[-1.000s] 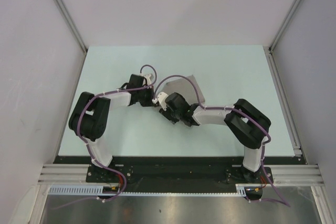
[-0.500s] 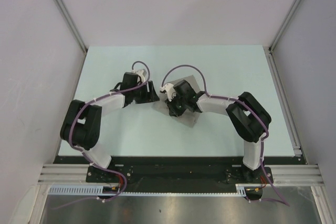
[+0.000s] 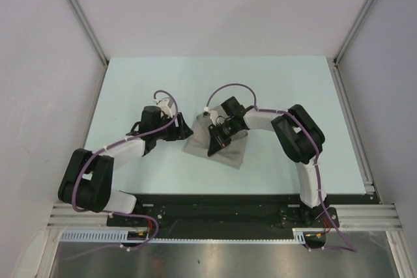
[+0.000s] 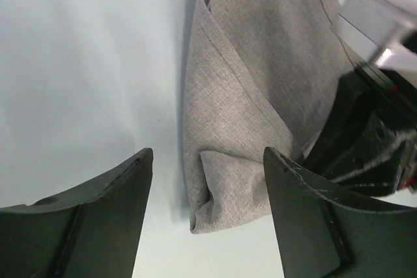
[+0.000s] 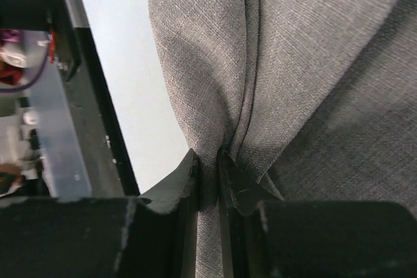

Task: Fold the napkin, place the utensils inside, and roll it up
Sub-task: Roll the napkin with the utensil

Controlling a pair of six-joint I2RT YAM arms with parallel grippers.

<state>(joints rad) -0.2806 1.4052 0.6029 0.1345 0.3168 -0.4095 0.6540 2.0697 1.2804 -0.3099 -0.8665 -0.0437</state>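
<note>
Now, count first: one napkin (image 3: 228, 154), one bench (image 3: 293, 89), two arms and two claws, one claw on each arm. The napkin is grey and plain. It lies near the middle of the bench, folded over itself into a small bundle, with a few layers showing at its edges. The left arm (image 3: 124, 151) comes in from the left and the right arm (image 3: 290, 128) from the right, and both end at the napkin.

The left claw (image 4: 208, 154) sits low at the napkin's left edge. Its jaws stand wide apart and hold nothing. From its own camera, one end of the napkin lies in the gap between the jaws, nearer to one jaw than the other; I cannot tell if cloth and jaw touch.

The right claw (image 5: 208, 161) is over the middle of the napkin — its jaws are close together, with a raised fold of cloth pinched between them. The cloth bunches into creases at the pinch and spreads out flat beyond it.
</note>
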